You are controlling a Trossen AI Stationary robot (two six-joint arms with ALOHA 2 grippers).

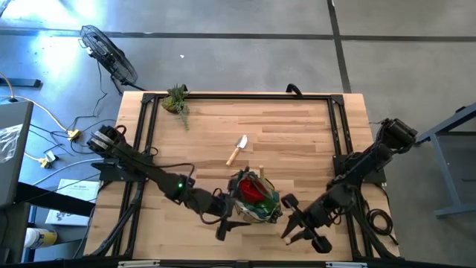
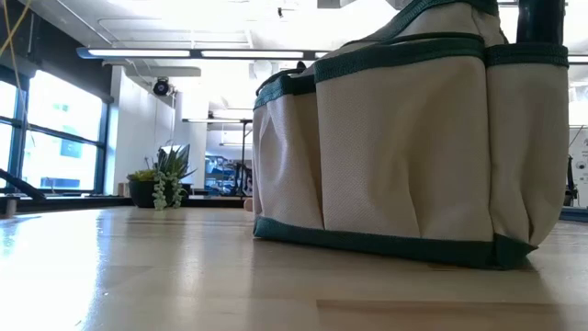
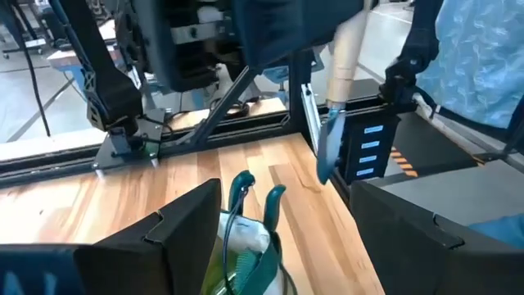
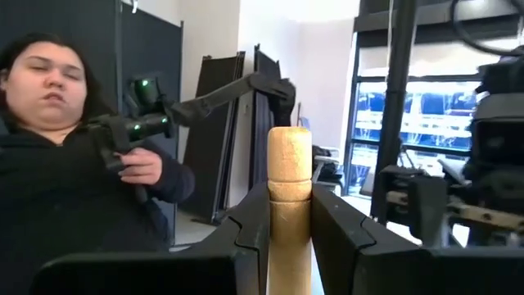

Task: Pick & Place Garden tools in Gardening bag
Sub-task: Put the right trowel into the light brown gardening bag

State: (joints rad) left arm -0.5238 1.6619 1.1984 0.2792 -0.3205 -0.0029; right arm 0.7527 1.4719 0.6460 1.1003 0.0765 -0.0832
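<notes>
Mostly hidden: your bag contents, only red glove and green items showing. Right gripper clamps wooden-handled tool, blade hanging down. Left gripper spread wide beside bag. Trowel mid-table; plant at far corner.

No words or numbers to read

The gardening bag has plain cloth sides with green trim and no label or brand that can be read. Near the bag, the wooden table has no writing on it either. Some papers lie on the floor well to the left of the table, but any print on them is too small to read. Past the bag, a dark box shows blue light bars, not letters.
</notes>
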